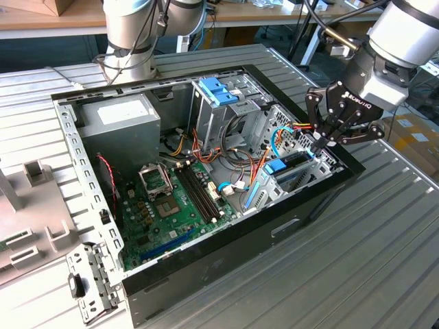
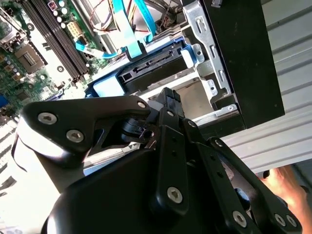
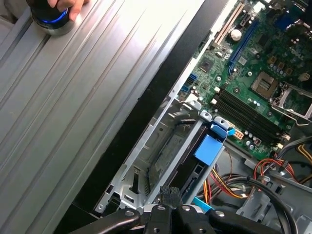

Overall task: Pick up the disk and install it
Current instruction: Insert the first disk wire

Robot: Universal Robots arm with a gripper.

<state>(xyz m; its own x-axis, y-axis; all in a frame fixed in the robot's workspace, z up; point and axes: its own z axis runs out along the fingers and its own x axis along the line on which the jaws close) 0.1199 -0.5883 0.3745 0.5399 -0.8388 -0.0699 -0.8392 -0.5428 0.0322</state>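
Note:
The disk (image 1: 293,166) lies in the drive bay at the end of the open computer case on the exterior view's right, its blue carrier rail and tab showing. Its connector end (image 2: 151,68) faces the motherboard in the second wrist view. In the first wrist view the disk (image 3: 190,165) sits between the bay's metal walls, behind a blue tab. My black gripper (image 1: 321,145) hangs just above the bay's outer end, shut, with fingertips (image 2: 168,97) pressed together and nothing between them. The gripper (image 3: 169,192) is right at the disk's outer edge; I cannot tell if it touches.
The case (image 1: 309,205) lies on a ribbed metal table. Inside it are a grey power supply (image 1: 120,120), a motherboard (image 1: 171,199), loose cables and a blue bracket (image 1: 218,89) on the upper cage. A person's hand (image 3: 68,5) rests on a blue-lit device on the table.

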